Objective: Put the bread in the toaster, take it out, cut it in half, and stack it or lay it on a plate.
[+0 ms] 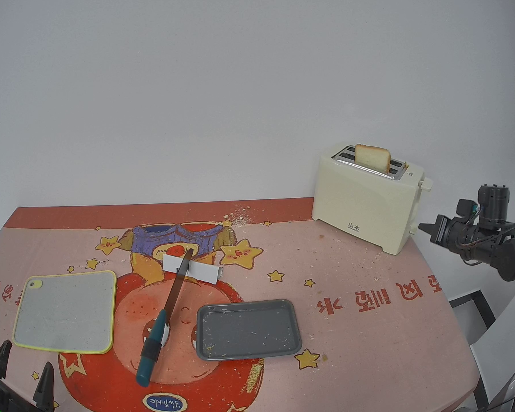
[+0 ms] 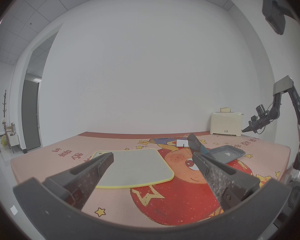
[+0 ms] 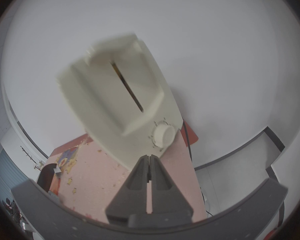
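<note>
Bread (image 1: 373, 157), one pale slice with a brown crust, stands up in a top slot of the cream plastic toaster (image 1: 363, 207), far right on the table with the pink cartoon cloth (image 1: 349, 327). Its top sticks out. The slice runs left to right along the slot, and its flat sides face near and far. The right arm (image 1: 486, 241) hangs just right of the toaster, past the table edge. The right jaws are pressed shut and point left at the toaster's end, where the round knob (image 3: 163, 134) is. The bread is up and to the left of them. The left jaws are wide and hold nothing, well apart at the near left corner. The right arm looks best placed for this job.
</note>
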### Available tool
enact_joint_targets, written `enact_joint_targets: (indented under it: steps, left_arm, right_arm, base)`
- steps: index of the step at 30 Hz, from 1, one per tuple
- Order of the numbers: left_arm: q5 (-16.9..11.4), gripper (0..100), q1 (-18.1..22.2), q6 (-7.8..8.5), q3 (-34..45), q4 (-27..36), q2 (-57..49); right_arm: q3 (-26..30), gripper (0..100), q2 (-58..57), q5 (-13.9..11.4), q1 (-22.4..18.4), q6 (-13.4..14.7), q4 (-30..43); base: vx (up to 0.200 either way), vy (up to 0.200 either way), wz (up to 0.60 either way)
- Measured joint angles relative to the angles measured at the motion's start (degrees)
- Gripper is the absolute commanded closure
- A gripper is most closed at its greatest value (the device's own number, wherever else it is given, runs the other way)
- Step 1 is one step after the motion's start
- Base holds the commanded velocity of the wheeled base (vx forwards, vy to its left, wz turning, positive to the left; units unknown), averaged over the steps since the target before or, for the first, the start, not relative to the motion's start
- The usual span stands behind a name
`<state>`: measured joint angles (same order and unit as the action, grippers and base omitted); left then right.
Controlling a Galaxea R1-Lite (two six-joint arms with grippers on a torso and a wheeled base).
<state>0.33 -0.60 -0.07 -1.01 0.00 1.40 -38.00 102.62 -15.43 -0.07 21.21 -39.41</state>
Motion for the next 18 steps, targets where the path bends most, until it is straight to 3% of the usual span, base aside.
enact_joint_targets:
  steps: [9,18]
  left_arm:
    - [-0.01,0,-0.04,0.0,0.0,0.0,0.0]
    - [-0.01,0,0.0,0.0,0.0,0.0,0.0]
  right_arm:
    - [-4.39,100,-10.03,0.57,-0.78,-0.24,3.91]
    - [-8.94,100,-10.2,1.94,-0.69,0.05,4.02]
  base:
    - [0.0,0.0,0.0]
    - [0.0,0.0,0.0]
